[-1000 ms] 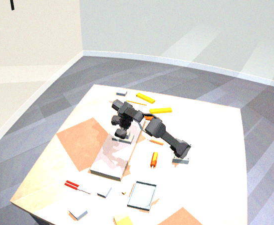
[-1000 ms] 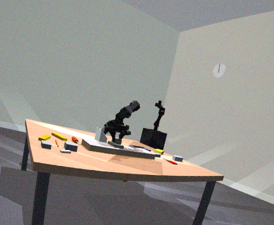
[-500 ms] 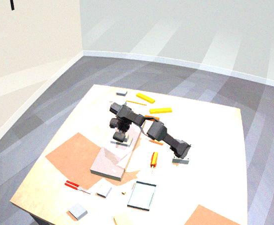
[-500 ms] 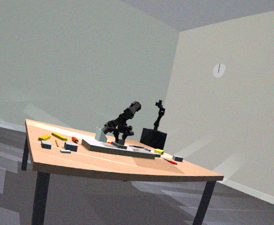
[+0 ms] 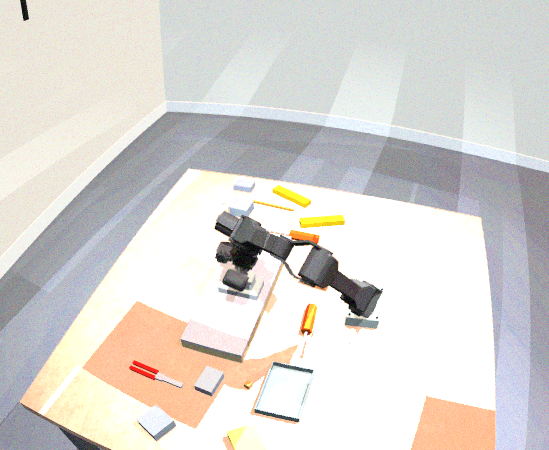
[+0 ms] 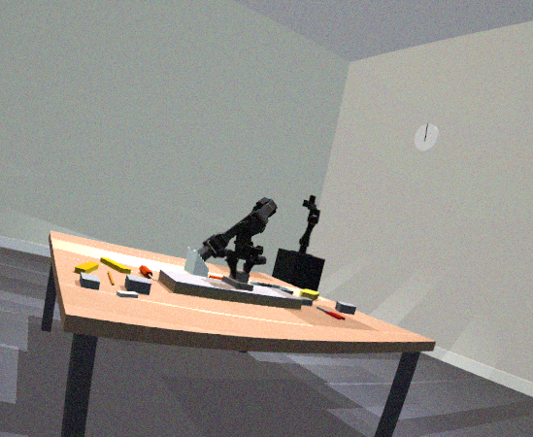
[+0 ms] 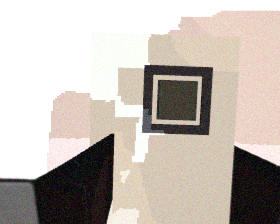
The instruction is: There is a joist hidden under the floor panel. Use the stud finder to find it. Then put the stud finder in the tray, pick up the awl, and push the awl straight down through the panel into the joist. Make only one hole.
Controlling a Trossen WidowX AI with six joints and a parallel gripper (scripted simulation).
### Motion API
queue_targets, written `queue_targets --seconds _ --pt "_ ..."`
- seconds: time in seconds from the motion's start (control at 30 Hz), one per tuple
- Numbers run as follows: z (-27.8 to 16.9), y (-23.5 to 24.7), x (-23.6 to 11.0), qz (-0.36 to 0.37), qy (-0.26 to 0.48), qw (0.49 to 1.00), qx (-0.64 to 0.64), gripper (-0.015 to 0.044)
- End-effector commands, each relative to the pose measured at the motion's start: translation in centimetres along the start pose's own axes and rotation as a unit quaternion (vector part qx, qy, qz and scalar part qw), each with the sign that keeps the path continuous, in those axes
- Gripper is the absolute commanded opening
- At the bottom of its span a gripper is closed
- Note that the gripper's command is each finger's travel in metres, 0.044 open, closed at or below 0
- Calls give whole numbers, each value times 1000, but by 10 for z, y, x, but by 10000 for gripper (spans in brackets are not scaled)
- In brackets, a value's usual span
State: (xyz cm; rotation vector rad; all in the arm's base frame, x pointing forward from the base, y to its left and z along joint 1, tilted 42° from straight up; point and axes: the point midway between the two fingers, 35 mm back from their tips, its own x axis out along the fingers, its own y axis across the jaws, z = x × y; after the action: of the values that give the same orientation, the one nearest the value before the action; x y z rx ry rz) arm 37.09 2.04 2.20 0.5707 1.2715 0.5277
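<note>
While I watch from the top view, my gripper (image 5: 236, 277) is clamped on the stud finder (image 5: 241, 289), which rests on the floor panel (image 5: 234, 320); the awl (image 5: 308, 319) lies right of the panel and the tray (image 5: 284, 391) sits nearer the table's front edge. Exterior view: arm bent low over the panel (image 6: 227, 290). Wrist view: the finder's square window (image 7: 177, 100) looks dark.

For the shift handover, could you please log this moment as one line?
phase: scanning | gripper: shut on stud finder | over floor panel | indicator: dark | awl: on table | tray: no tool inside
</note>
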Motion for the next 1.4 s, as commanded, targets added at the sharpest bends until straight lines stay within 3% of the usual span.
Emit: queue_targets --seconds 0.0,1.37 --pt "-1 11 0 3 0 1000 -1 0" --pt "-1 83 0 5 0 1000 -1 0"
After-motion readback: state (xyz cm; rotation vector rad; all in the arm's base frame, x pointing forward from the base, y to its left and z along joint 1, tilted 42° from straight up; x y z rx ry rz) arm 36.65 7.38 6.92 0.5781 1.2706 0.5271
